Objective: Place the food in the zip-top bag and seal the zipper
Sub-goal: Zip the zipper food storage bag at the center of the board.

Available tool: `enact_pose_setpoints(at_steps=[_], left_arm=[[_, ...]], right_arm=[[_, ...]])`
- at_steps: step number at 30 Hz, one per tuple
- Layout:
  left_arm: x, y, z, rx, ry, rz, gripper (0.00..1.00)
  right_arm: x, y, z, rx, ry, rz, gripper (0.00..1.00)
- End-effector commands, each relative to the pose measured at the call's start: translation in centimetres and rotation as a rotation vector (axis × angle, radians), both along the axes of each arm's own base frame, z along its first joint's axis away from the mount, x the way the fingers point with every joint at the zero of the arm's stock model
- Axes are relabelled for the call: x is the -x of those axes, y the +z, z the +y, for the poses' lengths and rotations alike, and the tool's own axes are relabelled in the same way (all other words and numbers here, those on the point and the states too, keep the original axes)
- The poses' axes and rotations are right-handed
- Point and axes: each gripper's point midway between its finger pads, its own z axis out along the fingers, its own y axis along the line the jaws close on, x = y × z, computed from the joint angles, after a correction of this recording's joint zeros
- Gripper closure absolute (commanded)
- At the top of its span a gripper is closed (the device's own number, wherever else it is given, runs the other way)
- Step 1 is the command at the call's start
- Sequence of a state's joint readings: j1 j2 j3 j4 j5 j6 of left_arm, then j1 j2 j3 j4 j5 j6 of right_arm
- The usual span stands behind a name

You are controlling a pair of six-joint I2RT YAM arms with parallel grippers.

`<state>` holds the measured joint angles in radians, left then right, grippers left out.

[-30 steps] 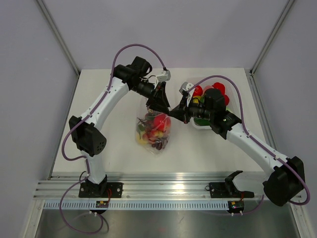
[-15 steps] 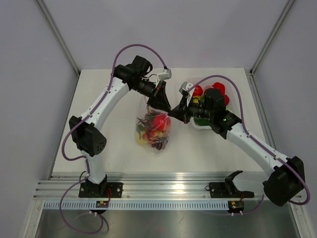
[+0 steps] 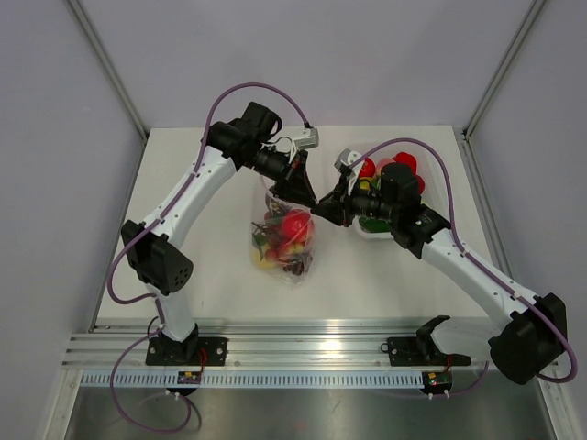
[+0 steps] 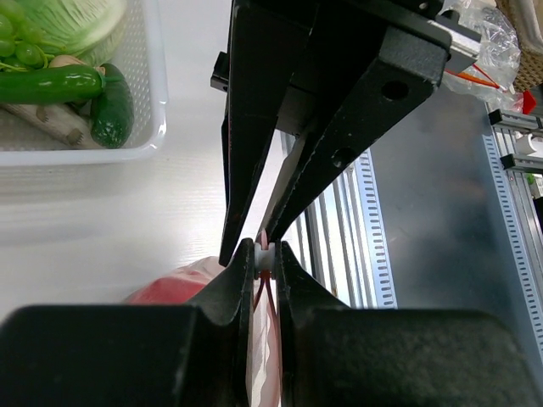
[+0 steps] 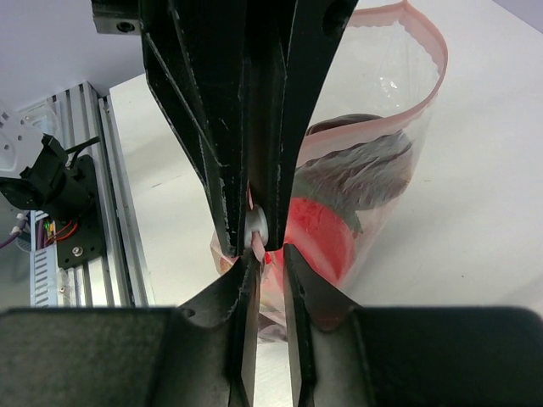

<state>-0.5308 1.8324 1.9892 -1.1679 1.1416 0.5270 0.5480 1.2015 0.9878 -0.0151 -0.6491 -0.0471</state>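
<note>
Bag (image 3: 284,243): upright in the middle of the table (image 3: 202,275), food (image 3: 293,225) inside, pink zipper (image 5: 373,127) gaping beyond the tools.
Left arm: rises from its base, bends at the far side, wrist angled down and rightward.
Left tool (image 3: 312,199): narrow, pinching the zipper.
Right tool (image 3: 326,209): narrow on the same strip, tip to tip with the left.
Right arm: stretched leftward over the basket (image 4: 85,153).

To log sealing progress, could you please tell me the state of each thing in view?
Clear crinkly zip-top bag: filled with toy food.
Pinkish-red zipper strip: pinched at one spot, gaping beyond.
Left gripper: shut on the zipper strip.
Right gripper: closing on the zipper strip.
White mesh basket: holding green vegetables.
</note>
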Motion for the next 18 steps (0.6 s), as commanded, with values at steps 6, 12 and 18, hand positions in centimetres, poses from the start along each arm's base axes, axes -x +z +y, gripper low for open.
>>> enact_pose_setpoints(at_steps=[6,12,18], left_arm=[[1.2,2.1,0.1,0.037,-0.012,-0.048,1.00],[1.2,1.6,0.5,0.005,0.010,-0.064,1.00],[0.7,1.7,1.4,-0.051,0.071,-0.108,1.00]], right_arm=[[-0.2,4.9,1.0,-0.127,0.021,-0.080,0.97],[-1.9,5.4,-0.6,-0.153,-0.154,-0.089,1.00],[-2.3,6.3,-2.7,-0.192,-0.275,-0.160,1.00]])
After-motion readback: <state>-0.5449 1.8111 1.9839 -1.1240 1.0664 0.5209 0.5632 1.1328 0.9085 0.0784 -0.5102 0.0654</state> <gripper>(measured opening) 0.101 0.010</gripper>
